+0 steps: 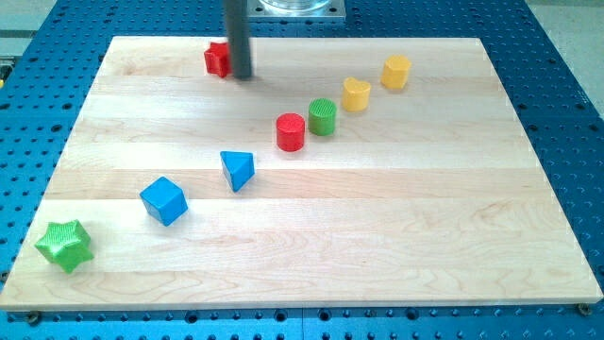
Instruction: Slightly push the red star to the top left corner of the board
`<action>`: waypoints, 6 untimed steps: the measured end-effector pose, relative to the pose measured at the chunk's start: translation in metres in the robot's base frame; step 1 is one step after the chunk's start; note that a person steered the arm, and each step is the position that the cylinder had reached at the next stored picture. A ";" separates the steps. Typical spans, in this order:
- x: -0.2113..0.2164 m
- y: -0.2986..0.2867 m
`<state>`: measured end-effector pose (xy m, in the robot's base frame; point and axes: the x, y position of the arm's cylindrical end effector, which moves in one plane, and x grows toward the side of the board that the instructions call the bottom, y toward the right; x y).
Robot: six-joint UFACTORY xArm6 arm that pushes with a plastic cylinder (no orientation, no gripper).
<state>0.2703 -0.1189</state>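
Observation:
The red star (217, 59) lies near the board's top edge, left of centre. My tip (242, 76) stands right next to the star's right side, touching or nearly touching it. The rod rises straight up out of the view's top and hides the star's right edge. The board's top left corner (117, 42) is some way to the star's left.
A red cylinder (291, 131), green cylinder (322, 116), yellow heart (356, 94) and yellow cylinder (396, 72) run diagonally right of centre. A blue triangle (237, 170) and blue cube (163, 200) lie lower left. A green star (64, 245) sits at the bottom left corner.

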 end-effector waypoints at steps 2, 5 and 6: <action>-0.017 0.033; -0.034 -0.082; -0.028 -0.045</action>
